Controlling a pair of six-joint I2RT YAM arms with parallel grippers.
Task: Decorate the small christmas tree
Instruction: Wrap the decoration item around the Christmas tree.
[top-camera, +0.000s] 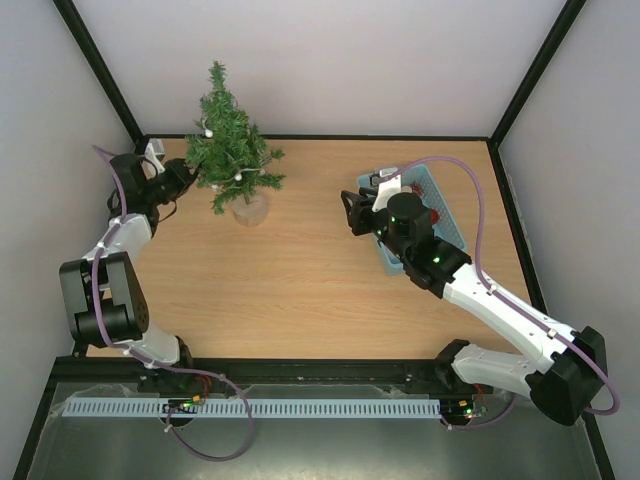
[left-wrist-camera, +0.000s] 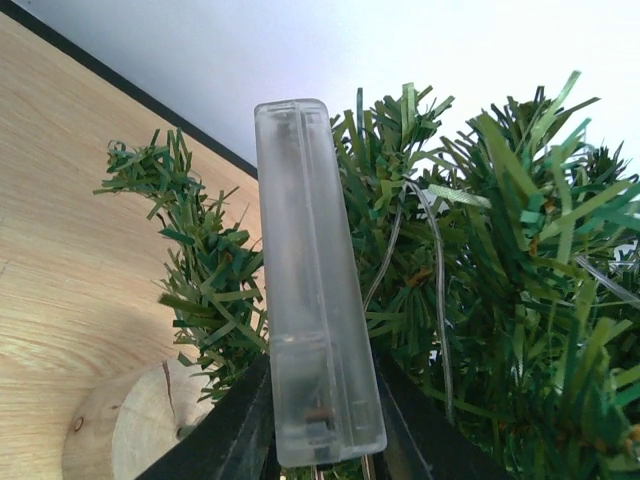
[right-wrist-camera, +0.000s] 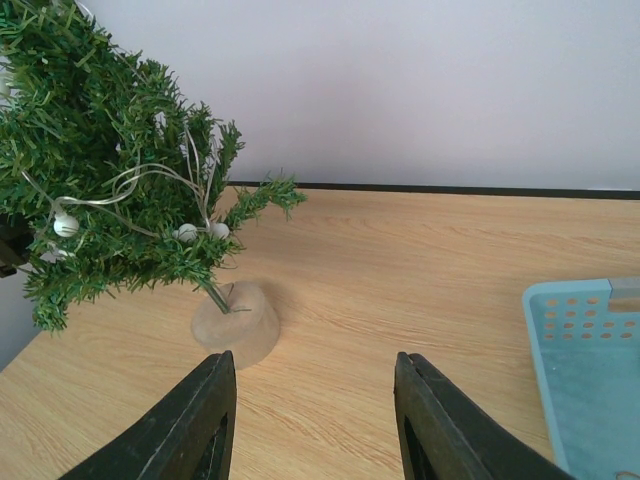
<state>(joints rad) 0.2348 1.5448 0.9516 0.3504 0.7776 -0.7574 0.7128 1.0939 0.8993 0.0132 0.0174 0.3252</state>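
Beside small christmas tree (top-camera: 228, 140), left tool (left-wrist-camera: 320, 435) clamps clear plastic case (left-wrist-camera: 308, 270); right tool (right-wrist-camera: 315, 420) parted, empty, near blue basket (right-wrist-camera: 590, 390).

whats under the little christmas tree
A round wooden base on the table, with the thin trunk of the tree stuck into it. Seen from above, branches cover part of the base; its underside cannot be seen.

A pale wooden worktop (top-camera: 300, 290) is edged at the back by a black strip (top-camera: 320, 137) below plain white walls (top-camera: 350, 60). A light blue perforated basket (top-camera: 432, 188) sits on its right half with something small and red (top-camera: 436, 214) inside. A ribbed grey strip (top-camera: 250, 408) runs along the near edge.
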